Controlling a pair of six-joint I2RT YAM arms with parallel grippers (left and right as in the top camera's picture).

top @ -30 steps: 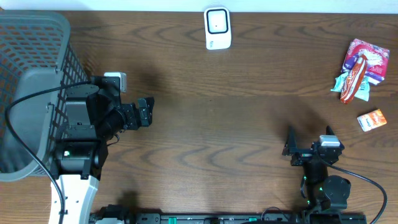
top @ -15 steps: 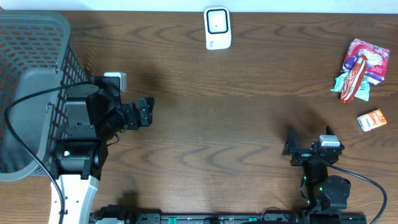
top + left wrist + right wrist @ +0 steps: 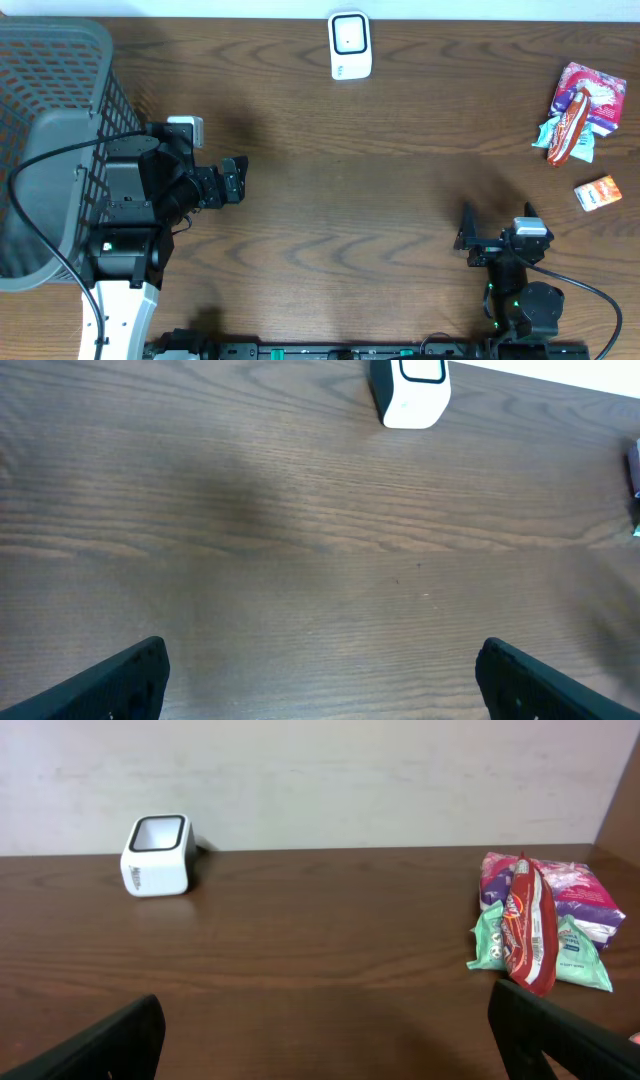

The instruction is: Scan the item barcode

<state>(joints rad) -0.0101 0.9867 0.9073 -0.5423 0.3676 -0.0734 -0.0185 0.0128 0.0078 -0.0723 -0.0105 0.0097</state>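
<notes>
Snack packets [image 3: 585, 98] lie on the table [image 3: 380, 200], well right of the scanner [image 3: 350, 45]; both my jaws gape open.

Light is soft and even, falling from above. The dark wooden desk [image 3: 400, 200] carries a mild sheen but no hard glare. The overhead view is sharp, with a dim, smeared shadow on the wood just right of the left arm [image 3: 130, 200]. In the left wrist view that shadow is a broad blurred patch. The white barcode scanner [image 3: 410, 385] looks bright, almost washed out, and the fingers [image 3: 110, 680] are dark, soft-edged shapes in the lower corners. In the right wrist view the pale wall [image 3: 350, 770] is evenly lit, the scanner throws a short shadow to its right, and the red wrapper [image 3: 525, 925] shows small glints.
</notes>
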